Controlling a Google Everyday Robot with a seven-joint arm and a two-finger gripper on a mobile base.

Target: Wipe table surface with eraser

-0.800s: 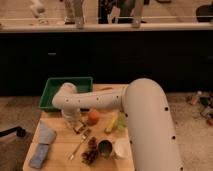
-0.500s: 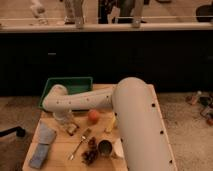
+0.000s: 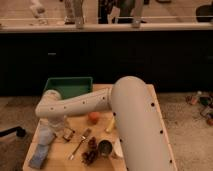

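The table surface (image 3: 97, 162) is a light tan wooden top carrying several items. My white arm reaches from the right across to its left side, and the gripper (image 3: 61, 127) hangs down from the wrist over the left part of the table. A small dark block with a paler face, the eraser (image 3: 68, 134), is right at the gripper's lower end, on or just above the wood. I cannot tell whether it is held. The blue-grey folded cloth (image 3: 42, 146) lies just left of the gripper.
A green tray (image 3: 68, 86) stands at the back left. An orange fruit (image 3: 93, 117), a yellow banana (image 3: 110, 125), a metal utensil (image 3: 80, 143), dark grapes (image 3: 89, 151) and a metal cup (image 3: 105, 148) lie right of the gripper. A dark counter runs behind.
The arm has moved slightly left and toward the front of the table, carrying the gripper a little closer to the cloth. The other items have not moved.
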